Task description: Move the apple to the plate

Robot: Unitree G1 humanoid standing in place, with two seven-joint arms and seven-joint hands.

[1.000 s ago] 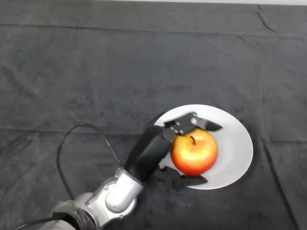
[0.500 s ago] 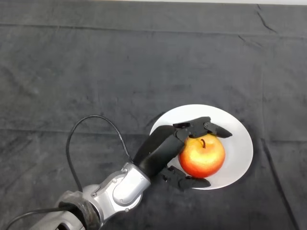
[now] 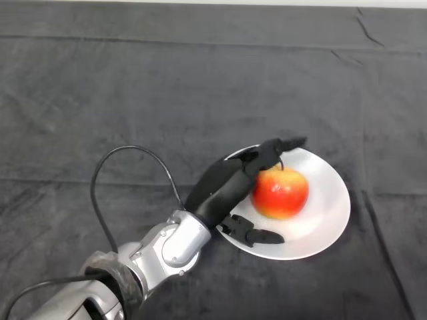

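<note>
Spread loosely about the fruit, the left hand (image 3: 227, 187) reaches in from the lower left of the head view, its fingers (image 3: 279, 147) stretched straight over the upper left of the apple (image 3: 280, 191) and its thumb (image 3: 252, 233) lying out along the plate below and to the left of it; nothing is curled round the fruit, so the hand has released it. That apple, red with a yellow-orange flush on its upper left, sits on the white plate (image 3: 327, 213) right of centre in the frame, a little left of the plate's middle. It is nearly round, with no clear long axis, and its stem end faces up toward the camera and the top of the frame. No label or writing can be seen. Dark cloth (image 3: 133, 100) covers the table all around.
</note>
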